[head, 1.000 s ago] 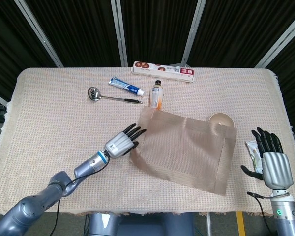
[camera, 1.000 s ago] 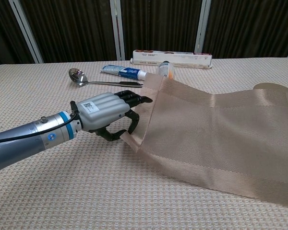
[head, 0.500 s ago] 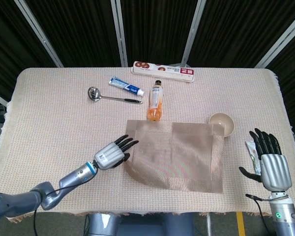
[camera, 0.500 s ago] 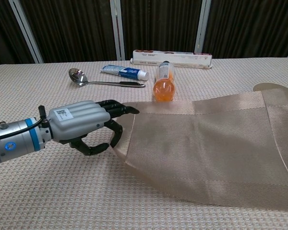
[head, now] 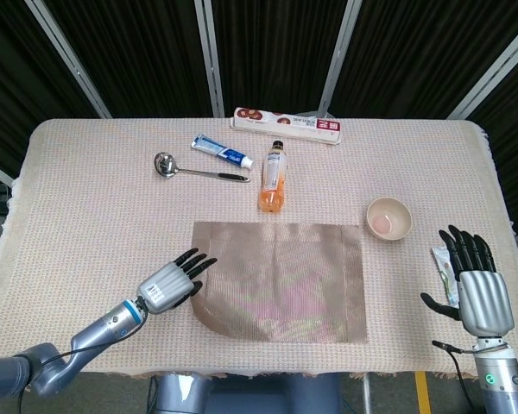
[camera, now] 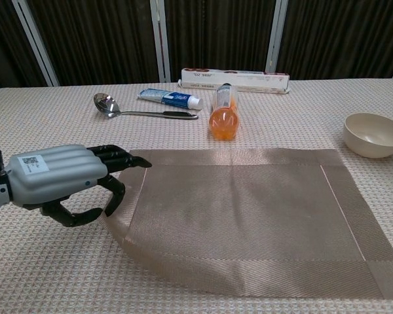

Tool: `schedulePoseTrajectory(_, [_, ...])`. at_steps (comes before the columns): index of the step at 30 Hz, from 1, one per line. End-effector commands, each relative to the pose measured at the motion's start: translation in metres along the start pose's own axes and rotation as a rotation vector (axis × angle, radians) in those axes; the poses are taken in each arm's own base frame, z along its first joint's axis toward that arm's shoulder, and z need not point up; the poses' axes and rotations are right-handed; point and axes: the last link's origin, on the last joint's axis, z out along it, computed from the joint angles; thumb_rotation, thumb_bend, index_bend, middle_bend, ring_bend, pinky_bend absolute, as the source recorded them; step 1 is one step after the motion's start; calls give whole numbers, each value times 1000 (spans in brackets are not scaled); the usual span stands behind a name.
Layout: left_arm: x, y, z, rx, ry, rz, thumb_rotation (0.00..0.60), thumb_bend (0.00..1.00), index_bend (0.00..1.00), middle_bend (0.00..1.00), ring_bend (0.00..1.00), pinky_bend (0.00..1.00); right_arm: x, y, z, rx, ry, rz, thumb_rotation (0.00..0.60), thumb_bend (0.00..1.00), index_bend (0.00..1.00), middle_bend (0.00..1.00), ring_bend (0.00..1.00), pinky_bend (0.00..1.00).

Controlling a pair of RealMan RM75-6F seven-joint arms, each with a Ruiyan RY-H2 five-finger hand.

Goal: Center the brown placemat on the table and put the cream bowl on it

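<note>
While pinching the brown placemat by its curled-up left edge, left hand. Floppy, thin, so better dragged from that edge. Right of placemat: right hand spread, holding nothing. Beyond its right corner: cream bowl, probably light, rim-grabbable.

The brown placemat is a woven rectangle with a darker border band. It lies nearly flat on the table's near middle, its left edge curled up off the cloth. The cream bowl stands upright and empty, a small round dish just off the placemat's far right corner — apart from it, not on it.
</note>
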Motion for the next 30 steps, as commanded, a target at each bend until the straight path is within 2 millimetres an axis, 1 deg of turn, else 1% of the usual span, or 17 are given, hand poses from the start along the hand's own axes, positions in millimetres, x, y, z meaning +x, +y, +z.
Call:
schedulePoseTrajectory(1, [-4, -1, -14, 30, -28, 2, 600, 476, 660, 0, 0, 0, 0, 0, 0, 1, 0, -1, 600, 0, 0, 0, 0, 0])
schedulePoseTrajectory(10, [-7, -2, -51, 92, -100, -1, 600, 476, 656, 0, 0, 0, 3, -2, -2, 7, 4, 6, 600, 0, 0, 0, 0, 0])
schedulePoseTrajectory(16, [-9, -2, -67, 112, -116, -21, 600, 475, 655, 0, 0, 0, 4, -3, -3, 14, 3, 8, 600, 0, 0, 0, 0, 0])
schedulePoseTrajectory(20, [-12, -4, -75, 124, -126, -19, 600, 456, 650, 0, 0, 0, 5, -3, -4, 14, 8, 11, 600, 0, 0, 0, 0, 0])
schedulePoseTrajectory(30, [-14, -8, -83, 139, -130, -15, 600, 447, 635, 0, 0, 0, 6, -3, -4, 17, 7, 13, 600, 0, 0, 0, 0, 0])
